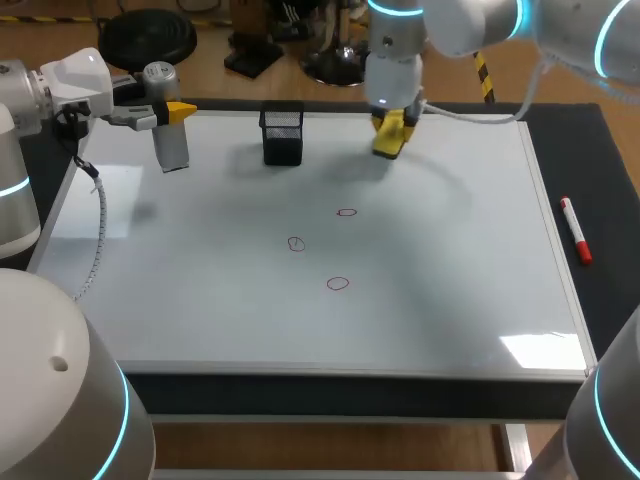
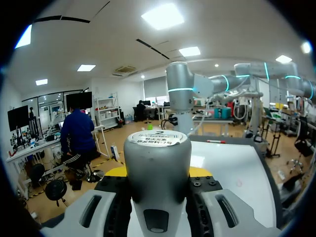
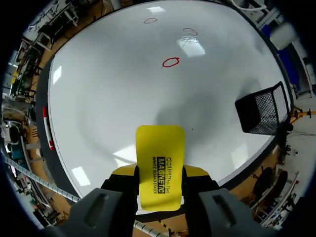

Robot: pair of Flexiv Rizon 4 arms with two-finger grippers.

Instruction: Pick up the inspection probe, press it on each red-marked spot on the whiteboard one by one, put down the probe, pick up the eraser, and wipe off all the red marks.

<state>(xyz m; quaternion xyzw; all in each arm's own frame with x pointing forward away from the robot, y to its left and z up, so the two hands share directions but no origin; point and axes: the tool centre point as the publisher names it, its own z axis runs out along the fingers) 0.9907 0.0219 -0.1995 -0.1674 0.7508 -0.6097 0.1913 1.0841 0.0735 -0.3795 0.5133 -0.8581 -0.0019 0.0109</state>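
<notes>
My left gripper [image 1: 170, 113] is shut on the grey cylindrical probe [image 1: 168, 135], holding it upright over the far left corner of the whiteboard [image 1: 450, 300]. In the left wrist view the probe [image 2: 157, 158] fills the gap between the yellow tips. My right gripper [image 1: 393, 128] hangs at the board's far edge, shut on the yellow eraser [image 1: 390, 140]. From the right wrist the eraser [image 3: 160, 165] sticks out ahead of the fingers, just above the board [image 3: 108, 89]. Three red circles [image 1: 347, 212], [image 1: 296, 243], [image 1: 338, 284] mark the middle of the board; they lie well ahead of the eraser [image 3: 171, 62].
A black mesh holder [image 1: 283, 133] stands at the far edge of the board between the two grippers, beside the eraser [image 3: 261, 108]. A red marker pen [image 1: 575, 230] lies on the dark mat off the board's right side.
</notes>
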